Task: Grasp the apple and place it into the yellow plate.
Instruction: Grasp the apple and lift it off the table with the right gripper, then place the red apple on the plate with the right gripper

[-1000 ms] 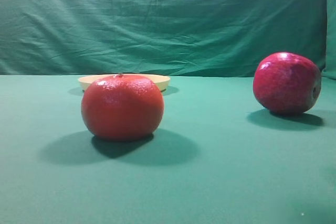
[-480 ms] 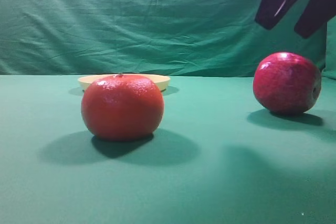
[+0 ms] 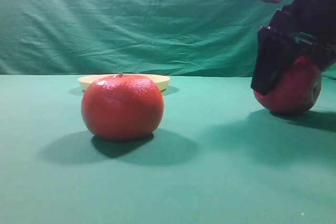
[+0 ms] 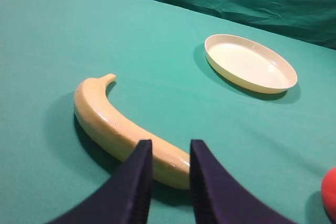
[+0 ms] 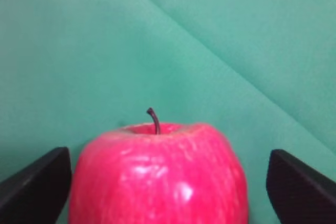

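Exterior high view: right gripper [image 3: 294, 72] down over the apple [image 3: 292, 94] at the right edge of the green cloth [image 3: 210, 182]. One dark finger [image 3: 266, 61] across the apple's left side; the other hidden behind the fruit and the edge of the view. Apple resting on the cloth, shadow beneath it. Red tomato [image 3: 122, 106] at centre-left, nearer the camera, well apart from the apple. Plate [image 3: 163, 81] behind the tomato, only its rim showing at either side. Green drape [image 3: 131, 19] across the back.

Left wrist view: left gripper [image 4: 167, 182] above the cloth, two dark fingers [image 4: 137, 182] nearly together with a narrow gap, clasping nothing. Banana [image 4: 121, 129] lying just past the fingertips, curved, stem end pointing away. Plate [image 4: 250, 63] farther off to the right, shallow, bare inside. Red curve of the tomato at the lower right edge.

Right wrist view: apple [image 5: 157, 177] centred between the fingers [image 5: 37, 182], stem up. Jaws spread wide, green gaps showing at both sides of the fruit, no contact visible. Apple on the cloth, outside the plate.
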Robot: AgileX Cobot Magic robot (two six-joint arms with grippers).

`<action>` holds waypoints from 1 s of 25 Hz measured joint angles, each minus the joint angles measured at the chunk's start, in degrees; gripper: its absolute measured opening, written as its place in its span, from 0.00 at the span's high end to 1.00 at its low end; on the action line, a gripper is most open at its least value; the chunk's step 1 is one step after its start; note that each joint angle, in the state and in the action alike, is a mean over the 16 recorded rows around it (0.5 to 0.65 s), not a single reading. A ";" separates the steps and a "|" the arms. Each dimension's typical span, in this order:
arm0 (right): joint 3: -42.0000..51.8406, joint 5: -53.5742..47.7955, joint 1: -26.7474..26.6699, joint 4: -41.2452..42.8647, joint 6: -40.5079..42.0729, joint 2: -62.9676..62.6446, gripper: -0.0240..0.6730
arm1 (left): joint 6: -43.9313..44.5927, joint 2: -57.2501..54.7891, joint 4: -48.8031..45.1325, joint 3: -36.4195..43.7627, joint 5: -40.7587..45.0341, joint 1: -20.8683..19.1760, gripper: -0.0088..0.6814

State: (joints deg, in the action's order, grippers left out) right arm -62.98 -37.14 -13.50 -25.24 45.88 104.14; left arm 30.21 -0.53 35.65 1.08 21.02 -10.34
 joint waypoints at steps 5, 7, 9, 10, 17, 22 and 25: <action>-5.60 -0.14 -1.39 -0.46 0.04 0.25 0.23 | 0.00 0.00 0.00 0.00 0.00 0.00 0.76; -8.34 0.82 -2.59 -0.79 0.08 0.32 0.24 | 0.00 0.00 0.00 0.00 0.00 0.00 0.76; -11.19 2.42 -4.17 -1.19 0.11 0.57 0.24 | 0.00 0.00 0.00 0.00 0.00 0.00 0.76; -12.63 3.45 -5.11 -1.39 0.13 0.82 0.24 | 0.00 0.00 0.00 0.00 0.00 0.00 0.76; -21.41 14.74 -13.44 -2.92 0.22 5.39 0.24 | 0.00 0.00 0.00 0.00 0.00 0.00 0.76; -26.16 22.75 -18.46 -4.62 0.28 11.33 0.24 | 0.00 0.00 0.00 0.00 0.00 0.00 0.76; -28.86 25.63 -20.33 -6.10 0.29 15.12 0.24 | 0.00 0.00 0.00 0.00 0.00 0.00 0.76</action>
State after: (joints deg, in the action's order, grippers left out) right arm -91.84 -11.51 -33.83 -31.34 46.17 119.26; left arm 30.21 -0.53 35.65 1.08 21.02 -10.34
